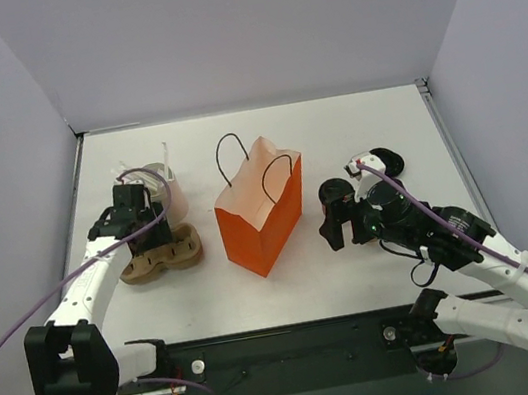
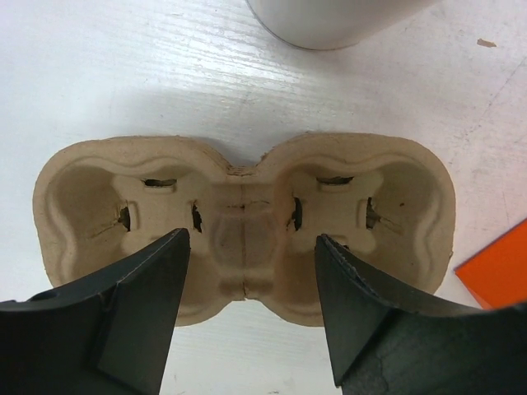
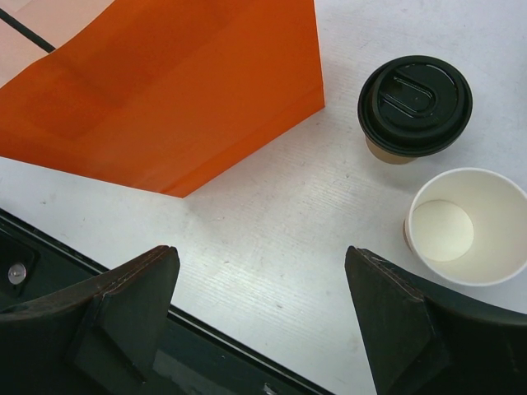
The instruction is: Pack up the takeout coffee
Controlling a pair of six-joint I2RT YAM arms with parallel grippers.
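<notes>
A white table point(image 1: 333, 125) fills the overhead view, with pale walls on its left, far and right sides. Its near edge at 6 o'clock is a dark strip where the two arms are bolted. The widest bare areas are the far band at 12 o'clock and the near strip in front of the bag.

One orange paper bag point(image 1: 262, 213) stands upright at the table's centre, mouth open, with two thin black loop handles.

At 9 o'clock from the bag lies one brown pulp cup carrier point(image 2: 247, 222) with two wells, both holding nothing. The left gripper point(image 2: 251, 239) hangs over the carrier's middle. Its two dark fingers are spread wide, one over each well's inner side, and it grips nothing.

At 3 o'clock from the bag sits the right gripper point(image 3: 262, 251), its fingers also spread wide with only bare table between them.

There are three cups. One taller white cup point(image 1: 171, 198) of stirrers stands just beyond the carrier, at 10 o'clock from the bag.

In the right wrist view, the takeout coffee point(image 3: 414, 105) stands upright at 2 o'clock. It is a small tan cup under a black lid, apart from the bag's corner with bare table between them. One lidless cup point(image 3: 467, 226), white inside, stands just beside the coffee at its 5 o'clock. I cannot tell whether they touch.
</notes>
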